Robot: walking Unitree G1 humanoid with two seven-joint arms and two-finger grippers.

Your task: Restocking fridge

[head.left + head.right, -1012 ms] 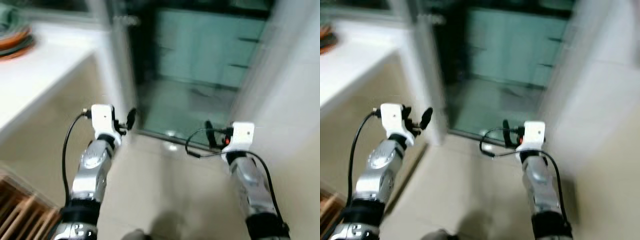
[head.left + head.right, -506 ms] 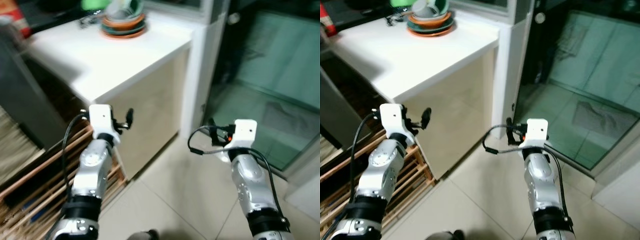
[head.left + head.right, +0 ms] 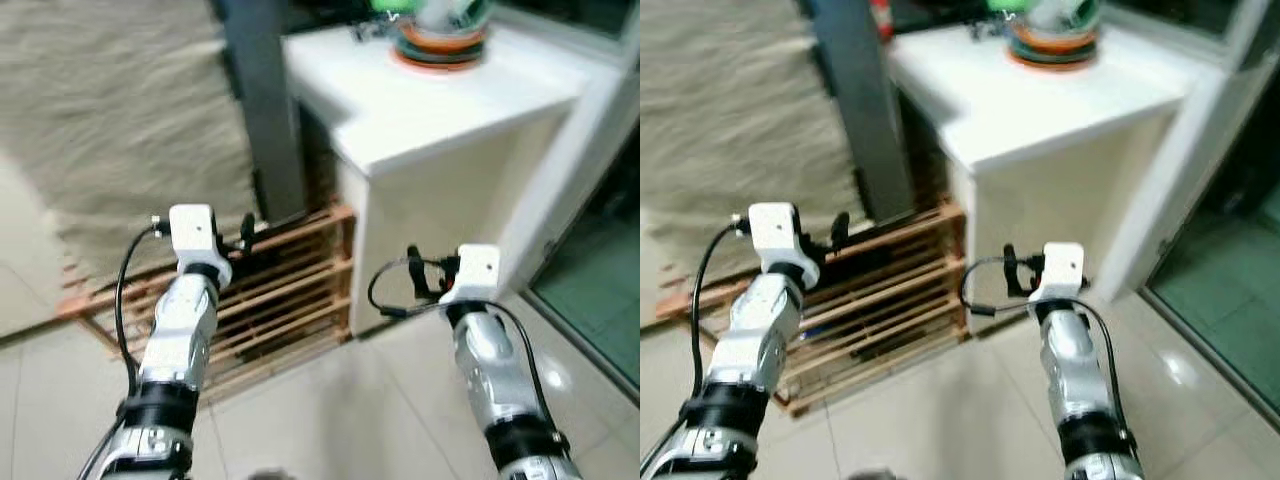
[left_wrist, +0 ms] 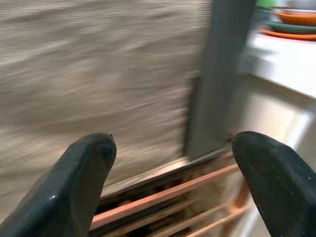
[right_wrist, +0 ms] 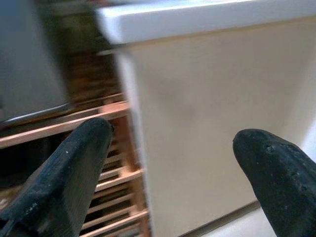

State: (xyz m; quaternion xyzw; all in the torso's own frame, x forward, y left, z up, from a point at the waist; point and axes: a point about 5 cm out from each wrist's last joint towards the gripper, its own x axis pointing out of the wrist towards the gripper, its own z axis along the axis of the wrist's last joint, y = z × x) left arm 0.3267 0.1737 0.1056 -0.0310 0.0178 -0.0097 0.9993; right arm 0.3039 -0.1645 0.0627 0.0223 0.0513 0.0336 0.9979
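Both arms are held forward over a tiled floor (image 3: 330,410), with nothing gripped.

The left gripper (image 4: 170,185) is seen with its 2 fingers spread apart and empty, before a wooden slatted rack (image 3: 290,300) and a grey upright panel (image 3: 265,100). The right gripper (image 5: 177,177) is likewise held apart and empty, facing the cream side of a white counter (image 3: 440,110). Stacked bowls (image 3: 440,40) are set on the counter's far end. No fridge can be made out.
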